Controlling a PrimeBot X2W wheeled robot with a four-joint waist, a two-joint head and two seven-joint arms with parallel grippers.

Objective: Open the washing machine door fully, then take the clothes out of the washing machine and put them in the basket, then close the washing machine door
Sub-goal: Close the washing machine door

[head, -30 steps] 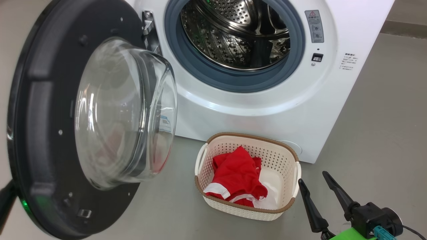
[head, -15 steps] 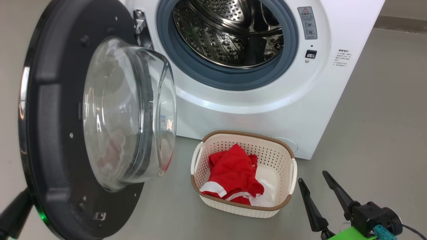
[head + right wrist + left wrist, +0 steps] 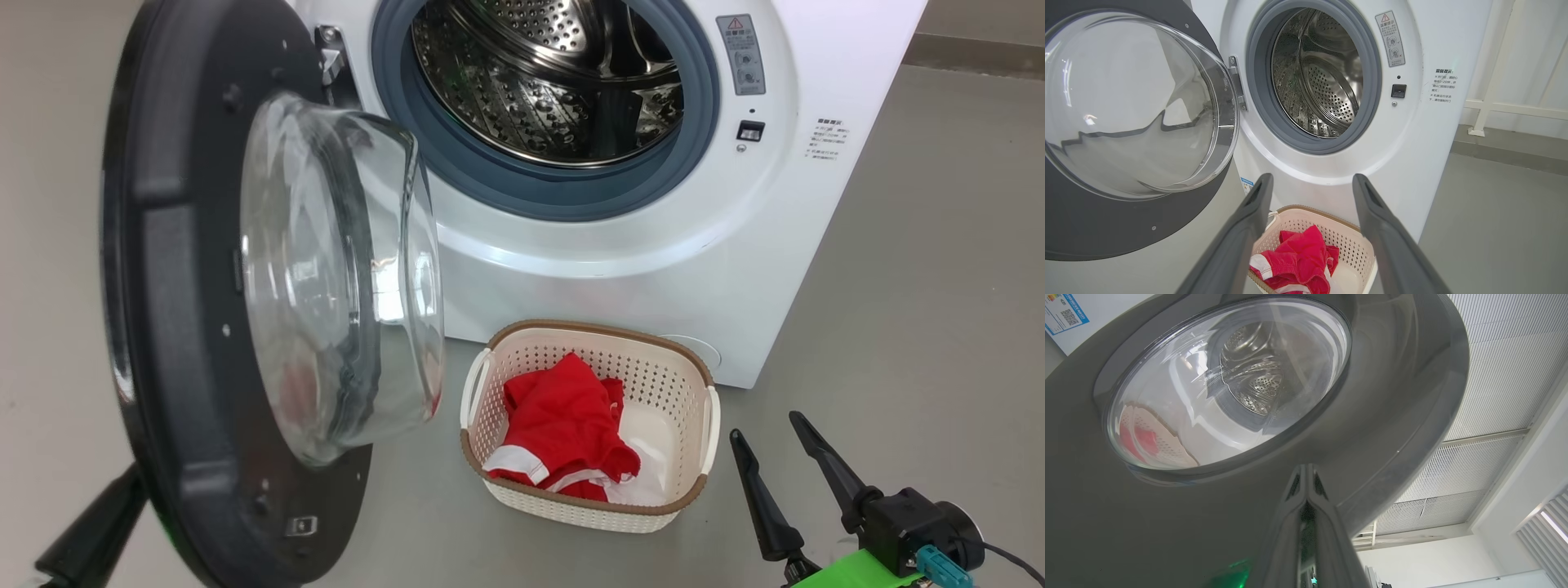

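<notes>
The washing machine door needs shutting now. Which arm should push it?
Left, probably. The left gripper, shut, is at the washing machine door's outer face. The right gripper hangs open beside the basket, off the door.

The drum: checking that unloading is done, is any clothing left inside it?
No, the drum shows bare perforated steel in the right wrist view, and the red clothes lie in the basket.

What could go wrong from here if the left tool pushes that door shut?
One: the shut left tool seems to touch the washing machine door only with its tips, on the glossy outer face near the rim, so it may slide off. Two: in the head view the door's glass bowl hangs close to the basket; whether it passes above I cannot tell, so it might clip the handle.
</notes>
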